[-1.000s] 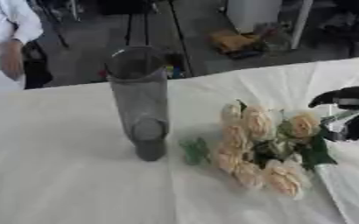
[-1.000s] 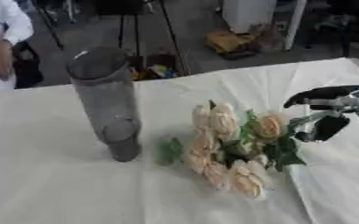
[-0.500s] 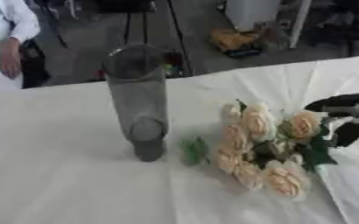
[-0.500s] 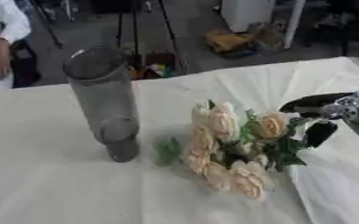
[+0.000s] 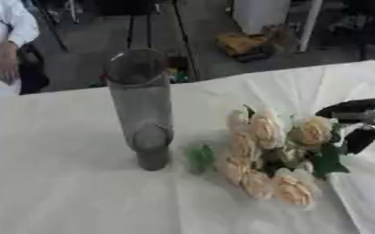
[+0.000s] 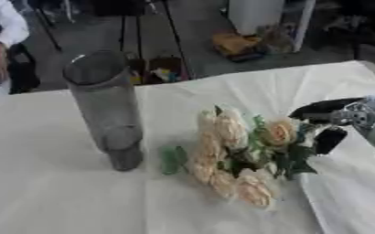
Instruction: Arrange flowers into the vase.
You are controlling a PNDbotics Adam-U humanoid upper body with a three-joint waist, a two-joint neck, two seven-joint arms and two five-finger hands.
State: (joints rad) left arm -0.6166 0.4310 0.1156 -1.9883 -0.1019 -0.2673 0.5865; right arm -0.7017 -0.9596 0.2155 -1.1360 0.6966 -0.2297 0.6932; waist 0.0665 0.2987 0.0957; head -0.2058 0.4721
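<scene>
A tall grey see-through vase (image 5: 141, 107) stands upright on the white tablecloth, left of centre. To its right lies a bunch of cream and peach roses (image 5: 267, 155) with green leaves, flat on the cloth. My right hand (image 6: 334, 122) reaches in from the right edge, at the right side of the bunch. Its black fingers (image 6: 321, 108) stretch straight out above a peach bloom and its thumb (image 6: 330, 140) hangs down beside the leaves. Nothing is held. My left hand shows in neither view.
The white cloth (image 5: 71, 192) covers the whole table, with bare room left of and in front of the vase. The far table edge runs behind the vase; beyond it are the floor, stands and a box.
My right hand has come lower and nearer to the right side of the bunch. The vase and the roses lie as before.
</scene>
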